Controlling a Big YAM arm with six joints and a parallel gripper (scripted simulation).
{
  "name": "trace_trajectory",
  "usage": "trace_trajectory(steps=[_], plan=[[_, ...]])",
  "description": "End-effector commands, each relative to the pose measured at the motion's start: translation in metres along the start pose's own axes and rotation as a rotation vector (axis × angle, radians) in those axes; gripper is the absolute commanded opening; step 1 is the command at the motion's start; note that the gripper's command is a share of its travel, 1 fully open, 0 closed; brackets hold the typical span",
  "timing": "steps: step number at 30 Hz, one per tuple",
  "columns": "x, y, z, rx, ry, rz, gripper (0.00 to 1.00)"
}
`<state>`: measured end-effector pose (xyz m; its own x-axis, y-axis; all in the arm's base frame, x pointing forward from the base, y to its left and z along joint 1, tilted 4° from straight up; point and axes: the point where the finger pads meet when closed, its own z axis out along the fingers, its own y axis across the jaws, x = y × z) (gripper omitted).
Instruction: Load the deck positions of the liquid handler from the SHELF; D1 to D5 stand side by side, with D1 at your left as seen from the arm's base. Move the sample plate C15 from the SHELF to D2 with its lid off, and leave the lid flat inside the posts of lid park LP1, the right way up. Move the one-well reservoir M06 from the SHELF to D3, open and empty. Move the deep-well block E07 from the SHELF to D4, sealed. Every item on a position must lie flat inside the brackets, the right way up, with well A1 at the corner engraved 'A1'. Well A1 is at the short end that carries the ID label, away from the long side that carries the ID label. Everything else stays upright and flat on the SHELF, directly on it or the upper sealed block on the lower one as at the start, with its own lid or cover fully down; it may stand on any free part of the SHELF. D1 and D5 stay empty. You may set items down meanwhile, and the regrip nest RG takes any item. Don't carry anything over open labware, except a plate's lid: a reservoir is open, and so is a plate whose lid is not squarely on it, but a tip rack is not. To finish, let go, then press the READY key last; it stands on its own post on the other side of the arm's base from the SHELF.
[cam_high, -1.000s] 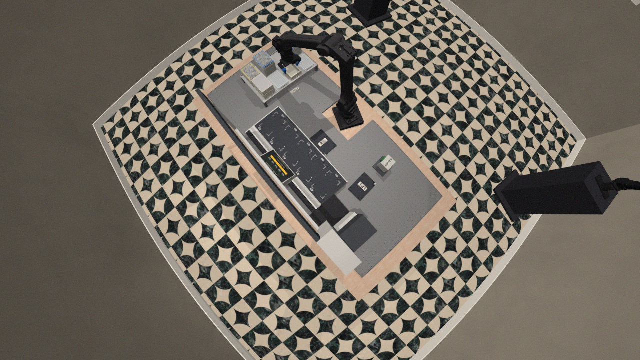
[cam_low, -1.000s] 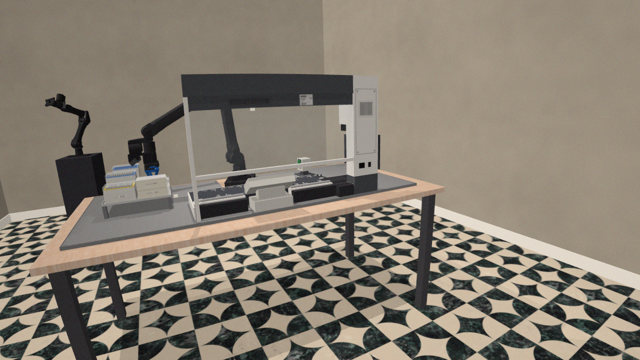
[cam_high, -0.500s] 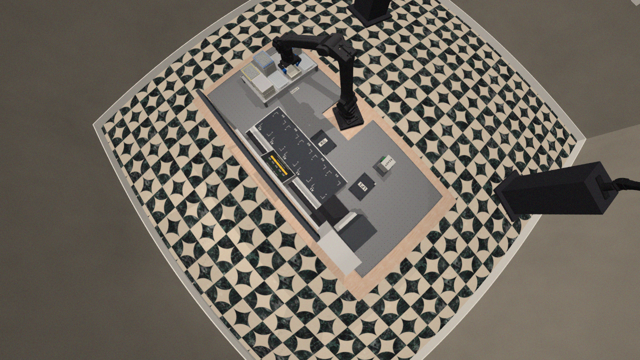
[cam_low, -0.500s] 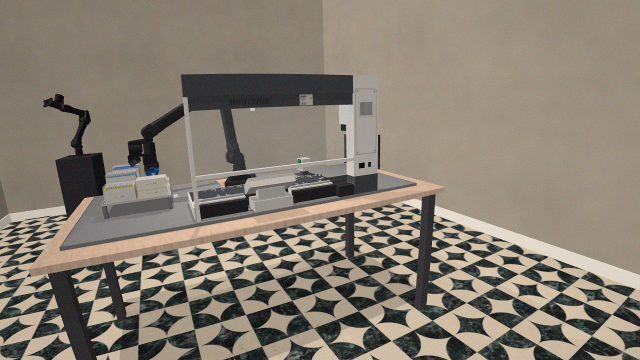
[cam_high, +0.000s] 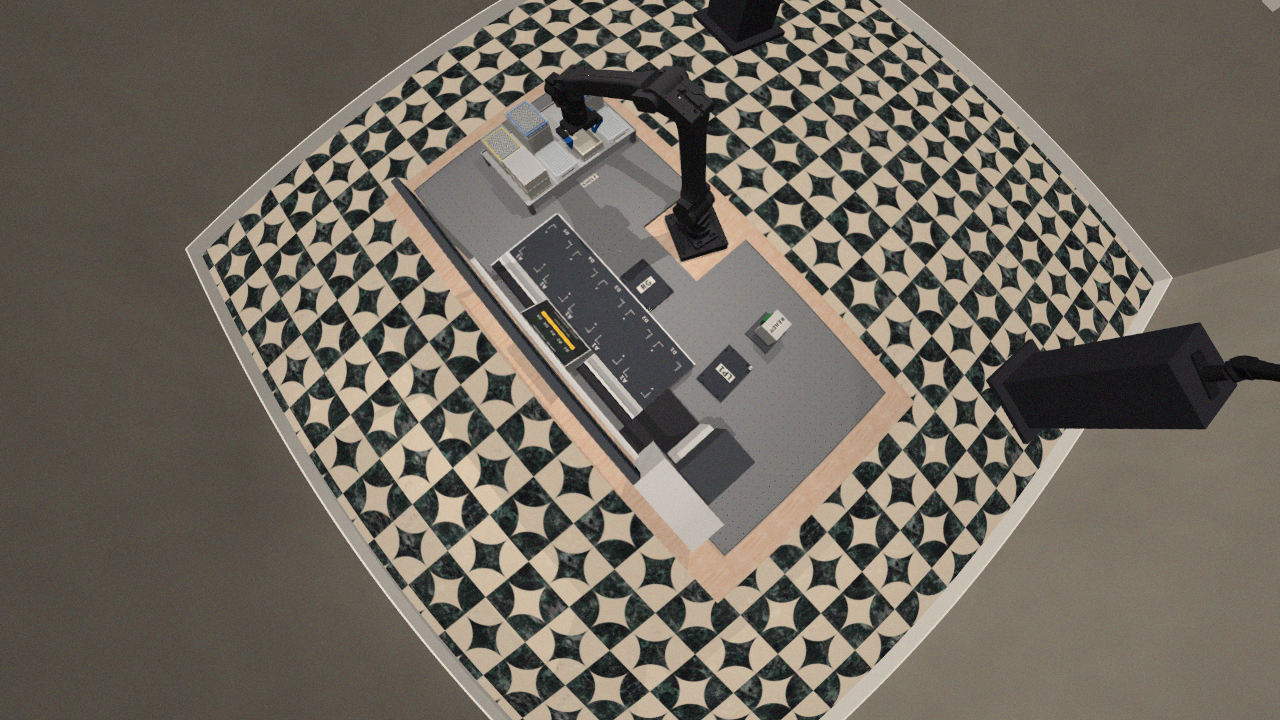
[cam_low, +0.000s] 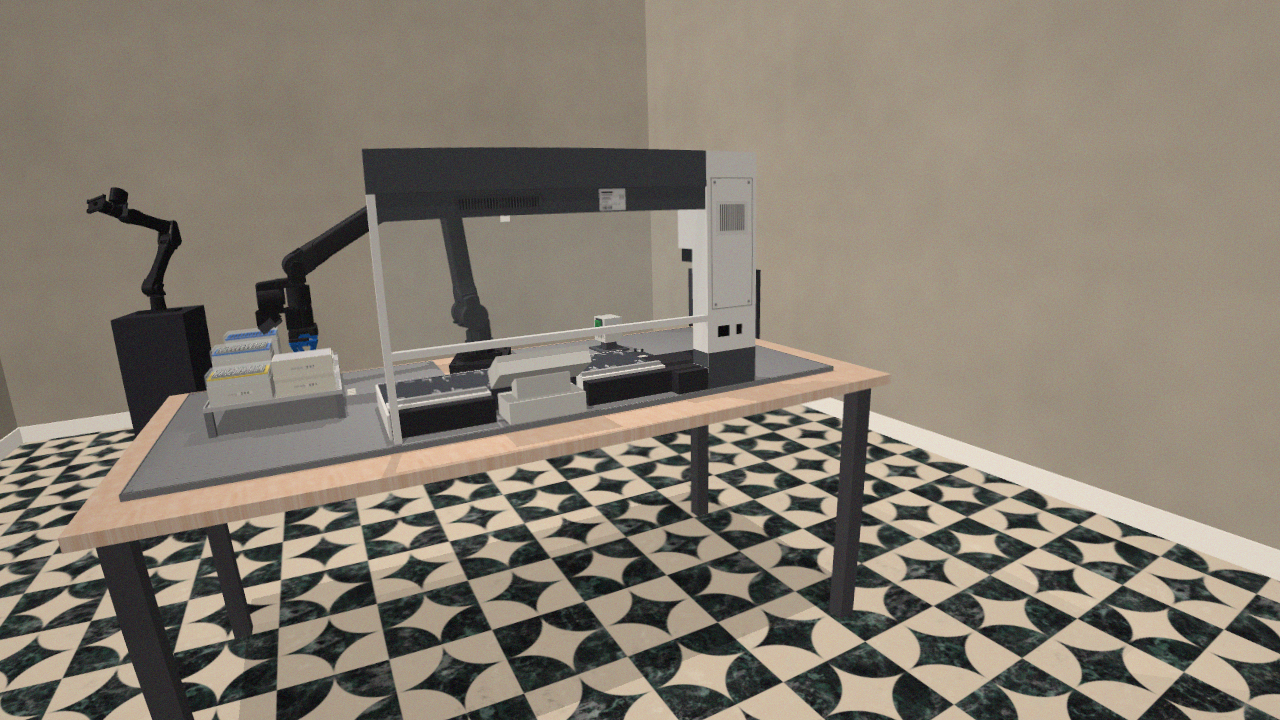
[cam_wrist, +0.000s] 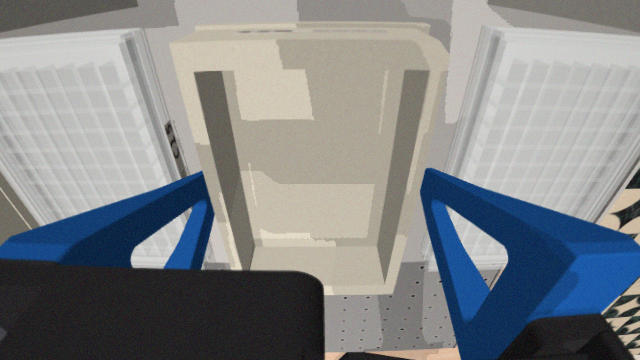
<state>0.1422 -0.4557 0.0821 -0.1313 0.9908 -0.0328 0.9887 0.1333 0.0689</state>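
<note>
An open, empty cream one-well reservoir (cam_wrist: 310, 160) stands on the SHELF (cam_high: 554, 156) between two clear lidded plates, one to its left (cam_wrist: 75, 140) and one to its right (cam_wrist: 545, 130) in the wrist view. My gripper (cam_wrist: 319, 180) is open, with one blue finger on each long side of the reservoir and a gap on both sides. In the overhead view the gripper (cam_high: 577, 134) is low over the shelf's back row; it also shows in the side view (cam_low: 304, 340). I cannot read the ID labels. The deck positions (cam_high: 599, 304) are empty.
Two tip racks (cam_high: 514, 129) and stacked white blocks (cam_high: 529, 171) share the shelf. The regrip nest RG (cam_high: 648, 289), lid park LP1 (cam_high: 728, 368) and READY key (cam_high: 771, 327) stand on the grey mat. The liquid handler's frame (cam_low: 537, 179) spans the deck.
</note>
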Motion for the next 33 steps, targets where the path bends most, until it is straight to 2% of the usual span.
trace_trajectory(steps=[1, 24, 25, 33], plan=[[-0.011, 0.01, -0.0033, -0.006, -0.022, -0.008, 1.0], [-0.011, 0.01, -0.0033, -0.006, -0.022, -0.008, 1.0], [-0.011, 0.01, -0.0033, -0.006, -0.022, -0.008, 0.0], [-0.011, 0.0099, -0.0033, -0.006, -0.022, -0.01, 0.0]])
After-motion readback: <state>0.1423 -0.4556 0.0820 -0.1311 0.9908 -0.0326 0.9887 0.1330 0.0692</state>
